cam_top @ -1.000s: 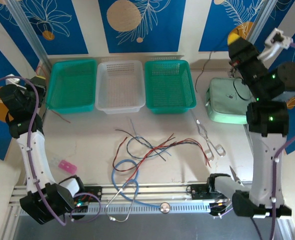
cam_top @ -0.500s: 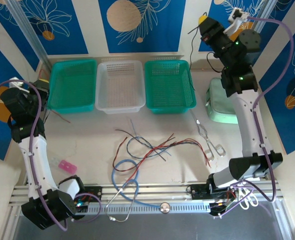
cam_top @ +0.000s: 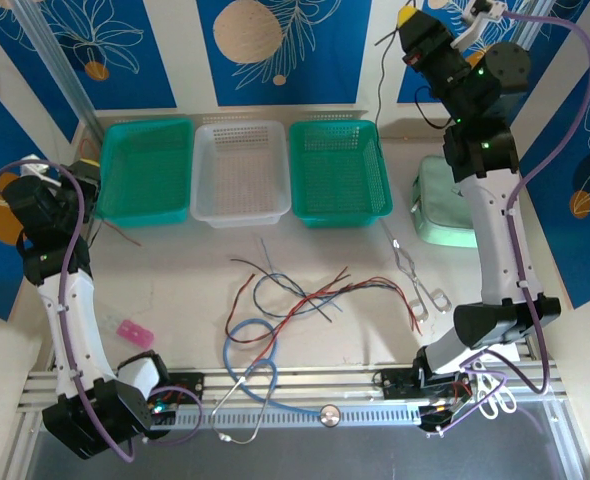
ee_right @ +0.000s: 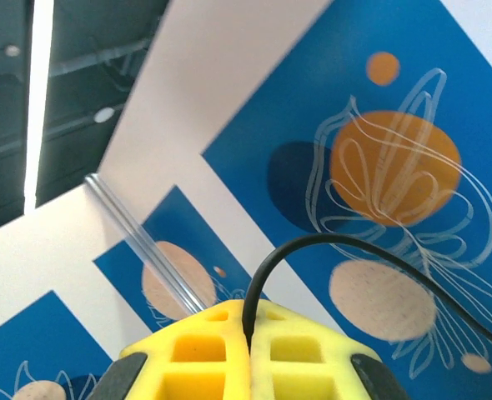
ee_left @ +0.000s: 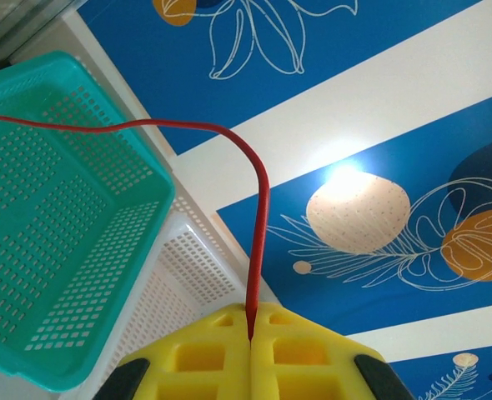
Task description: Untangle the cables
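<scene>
My left gripper [ee_left: 250, 323] is clamped tight on a thin red wire [ee_left: 258, 217] by the left edge of the white table [cam_top: 175, 290]. My right gripper [ee_right: 248, 329] pinches a thin black wire [ee_right: 313, 244] high above the far right corner. The tangled red, black and blue-grey cables [cam_top: 297, 291] lie mid-table.

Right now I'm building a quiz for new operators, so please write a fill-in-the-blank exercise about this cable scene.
1. The left gripper is shut on the red cable and the right gripper on the black cable, so ___ of the two grippers hold a cable.
2. Between the left teal basket and the right teal basket sits a basket coloured ___.
3. The other cables lie tangled on the ___.
Missing words: both, white, table.
</scene>
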You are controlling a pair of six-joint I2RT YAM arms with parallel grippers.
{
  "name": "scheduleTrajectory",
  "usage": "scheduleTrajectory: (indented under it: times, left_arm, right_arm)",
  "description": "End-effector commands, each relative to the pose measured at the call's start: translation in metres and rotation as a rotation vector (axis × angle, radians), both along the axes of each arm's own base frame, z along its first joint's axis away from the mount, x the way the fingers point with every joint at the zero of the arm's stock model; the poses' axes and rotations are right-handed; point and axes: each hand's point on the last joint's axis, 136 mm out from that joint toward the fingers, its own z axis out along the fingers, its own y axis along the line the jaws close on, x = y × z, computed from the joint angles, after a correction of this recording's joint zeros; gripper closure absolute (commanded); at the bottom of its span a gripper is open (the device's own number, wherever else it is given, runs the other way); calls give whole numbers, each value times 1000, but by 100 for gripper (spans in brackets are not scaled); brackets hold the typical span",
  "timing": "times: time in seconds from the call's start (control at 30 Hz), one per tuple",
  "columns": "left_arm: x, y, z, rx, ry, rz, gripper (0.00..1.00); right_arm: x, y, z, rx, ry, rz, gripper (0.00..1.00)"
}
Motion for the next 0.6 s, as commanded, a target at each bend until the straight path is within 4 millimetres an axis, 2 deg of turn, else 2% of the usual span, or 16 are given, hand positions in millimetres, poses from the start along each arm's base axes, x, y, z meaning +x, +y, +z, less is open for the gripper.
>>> scheduleTrajectory:
  times: [0.0,0.07,0.13,0.17,0.23,0.37,0.43,0.57]
  left_arm:
    - [-3,-6,-1,16,-8,-21,100]
    - [-3,-6,-1,23,-6,-23,100]
    - [-4,-7,-3,23,-2,-22,100]
    - [-4,-7,-3,22,-3,-22,100]
    - [-4,-7,-4,18,-7,-21,100]
    - [-5,-8,-7,12,-2,-25,100]
    - [-5,-9,-8,6,-1,-29,100]
    - [-8,-12,-10,8,0,-33,100]
  right_arm:
    - [5,5,-1,-9,-1,13,100]
    - [12,9,-11,-6,20,25,100]
    - [23,12,-28,-14,58,26,100]
    - [29,12,-40,-17,88,18,100]
    - [48,13,-78,-32,164,-16,100]
    - [92,18,-181,-74,352,-44,100]
    - [113,24,-251,-85,541,-25,100]
    - [133,36,-363,-101,840,0,100]
